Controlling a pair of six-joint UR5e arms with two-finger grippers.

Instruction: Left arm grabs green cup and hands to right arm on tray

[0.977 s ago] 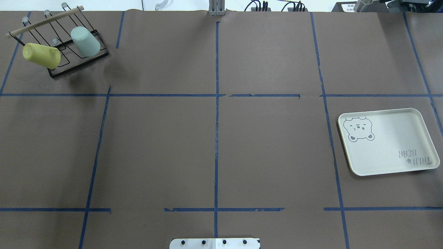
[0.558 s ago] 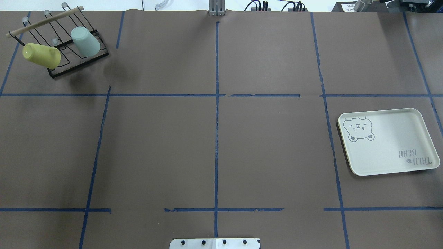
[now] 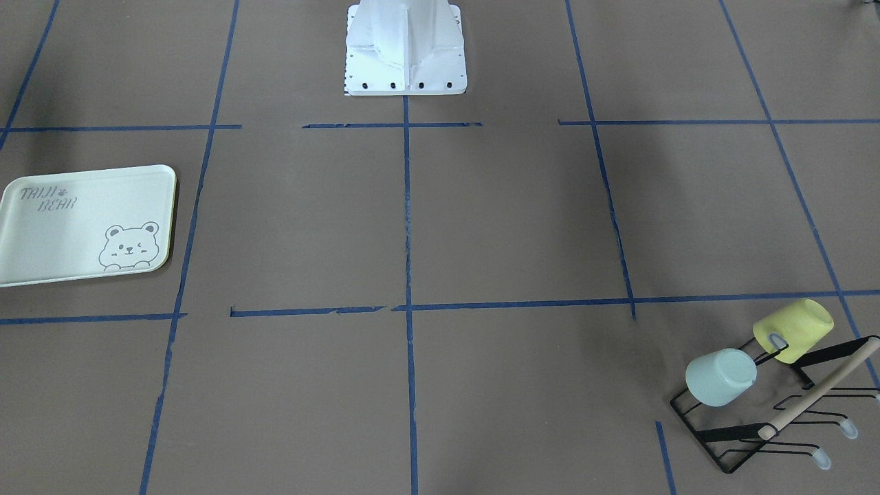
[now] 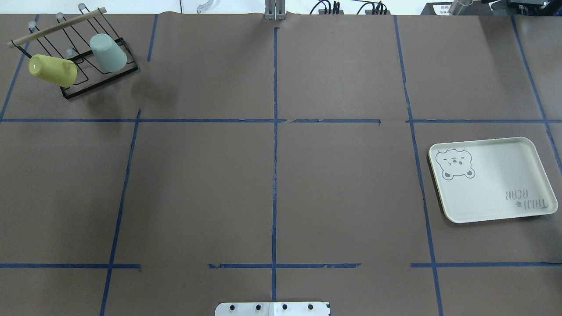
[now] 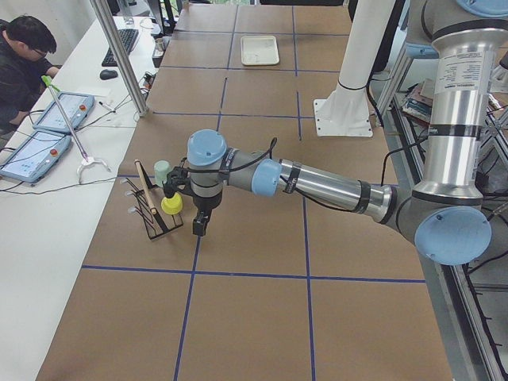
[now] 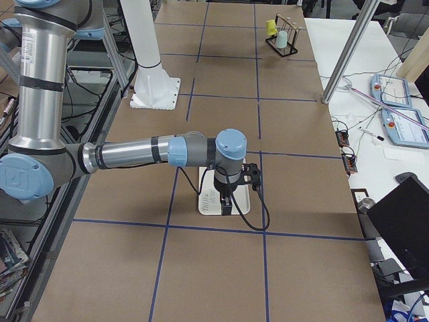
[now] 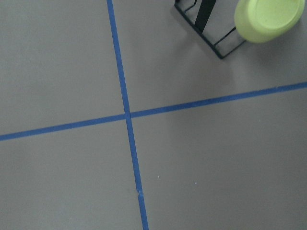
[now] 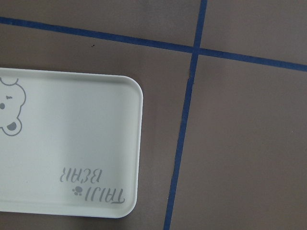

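Note:
The green cup [image 4: 108, 52] hangs tilted on a black wire rack [image 4: 57, 25] at the table's far left corner, next to a yellow cup [image 4: 53, 70]. It also shows in the front view [image 3: 720, 377] and the left side view [image 5: 162, 172]. The tray [image 4: 491, 180] lies empty at the right. My left gripper [image 5: 198, 226] hangs above the table just beside the rack; I cannot tell whether it is open or shut. My right gripper [image 6: 226, 201] hangs over the tray [image 8: 72, 158]; I cannot tell its state either. Neither gripper shows in the overhead or front view.
The left wrist view shows only the yellow cup [image 7: 268, 18] and a rack corner. The brown table cover carries a grid of blue tape lines. The white robot base [image 3: 405, 48] stands at the table's near edge. An operator [image 5: 20, 59] sits at a side desk.

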